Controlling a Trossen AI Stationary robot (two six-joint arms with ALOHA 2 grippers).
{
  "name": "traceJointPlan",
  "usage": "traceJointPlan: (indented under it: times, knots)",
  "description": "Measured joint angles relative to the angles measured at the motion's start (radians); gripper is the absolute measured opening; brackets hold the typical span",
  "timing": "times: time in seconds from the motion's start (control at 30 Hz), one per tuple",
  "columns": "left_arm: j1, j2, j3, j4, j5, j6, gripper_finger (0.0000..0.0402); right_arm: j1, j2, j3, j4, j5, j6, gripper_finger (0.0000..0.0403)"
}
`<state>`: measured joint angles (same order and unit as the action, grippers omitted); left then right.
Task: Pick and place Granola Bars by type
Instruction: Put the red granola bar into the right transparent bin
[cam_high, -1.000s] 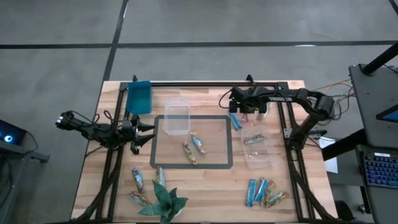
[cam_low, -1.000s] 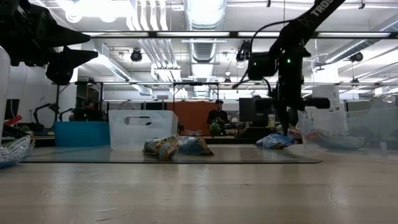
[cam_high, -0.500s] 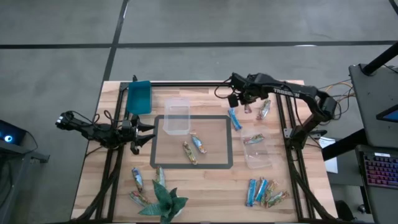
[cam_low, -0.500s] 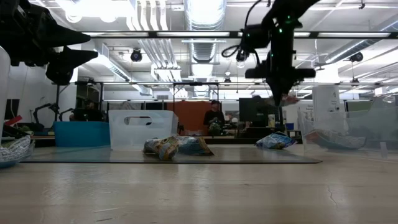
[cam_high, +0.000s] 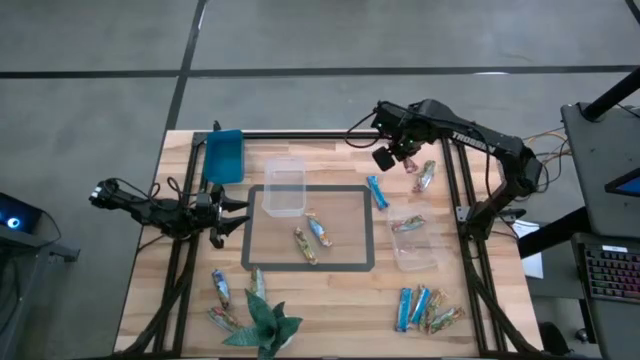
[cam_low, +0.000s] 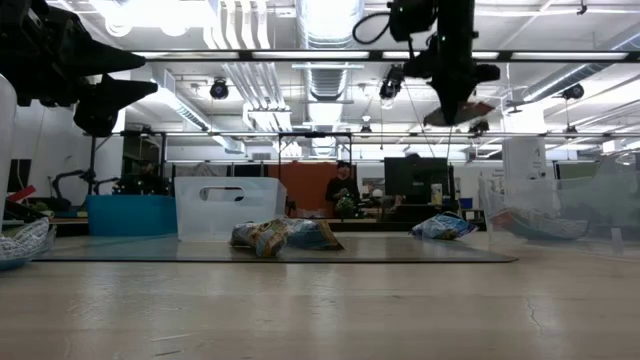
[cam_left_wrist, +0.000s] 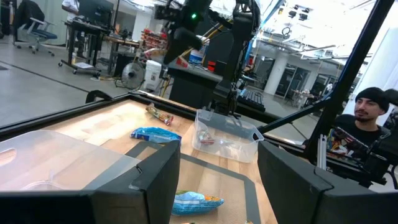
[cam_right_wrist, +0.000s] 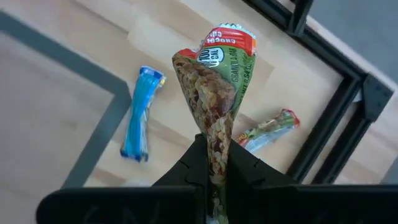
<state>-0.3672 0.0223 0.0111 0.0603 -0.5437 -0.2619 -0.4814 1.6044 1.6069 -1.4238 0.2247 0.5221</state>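
Pinched around its middle by the right hand (cam_right_wrist: 214, 177), the granola bar (cam_right_wrist: 217, 93) looked light, crinkly and slippery, best gripped mid-wrapper; the left hand (cam_high: 228, 217) waited open.

The desk (cam_high: 330, 290) is pale wood with visible grain. Granola bars (cam_high: 425, 308) wear glossy, crinkled foil wrappers. Clear plastic tubs (cam_high: 283, 187) look smooth; the black frame (cam_high: 340, 134) is matt metal.
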Motion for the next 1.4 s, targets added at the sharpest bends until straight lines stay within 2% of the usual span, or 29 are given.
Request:
traceJointPlan:
  times: [0.27,0.47,0.63,0.93,1.17,1.4]
  knots:
    - [0.000,0.000,0.000,0.000,0.000,0.000,0.0197,0.088,-0.056,0.060,-0.082,-0.067,-0.157,0.0013]
    - [0.000,0.000,0.000,0.000,0.000,0.000,0.0197,0.228,-0.126,0.028,-0.113,-0.129,-0.233,0.0012]
    - [0.000,0.000,0.000,0.000,0.000,0.000,0.0197,0.372,-0.196,-0.033,-0.147,-0.140,-0.269,0.0011]
    - [0.000,0.000,0.000,0.000,0.000,0.000,0.0197,0.620,-0.320,-0.235,-0.133,-0.192,-0.328,0.0011]
    - [0.000,0.000,0.000,0.000,0.000,0.000,0.0197,0.748,-0.371,-0.415,0.027,-0.193,-0.414,0.0011]
    - [0.000,0.000,0.000,0.000,0.000,0.000,0.0197,0.779,-0.380,-0.552,0.241,-0.208,-0.454,0.0011]
